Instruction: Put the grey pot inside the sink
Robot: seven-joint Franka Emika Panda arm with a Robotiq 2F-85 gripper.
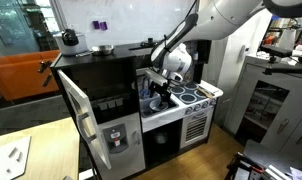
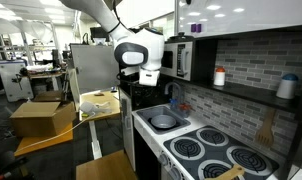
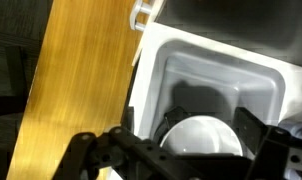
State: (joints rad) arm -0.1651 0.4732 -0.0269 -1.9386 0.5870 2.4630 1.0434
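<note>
Grey pot (image 2: 163, 121) sits inside sink (image 3: 206, 68), directly under gripper (image 2: 148, 93). Wrist view: fingers (image 3: 96, 152) spread wide either side of pot, not pinching it. Task looks approx done; you only need to lift arm clear w/o snagging rim.

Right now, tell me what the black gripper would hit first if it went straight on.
Probably the round grey pot lying in the grey sink basin, straight ahead of the gripper; the gap is unclear.

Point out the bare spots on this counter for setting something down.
Free: the stove burners, bordered by the sink and the brick wall. Crowded: the sink, where the grey pot fills the basin and the gripper hangs above it.
</note>
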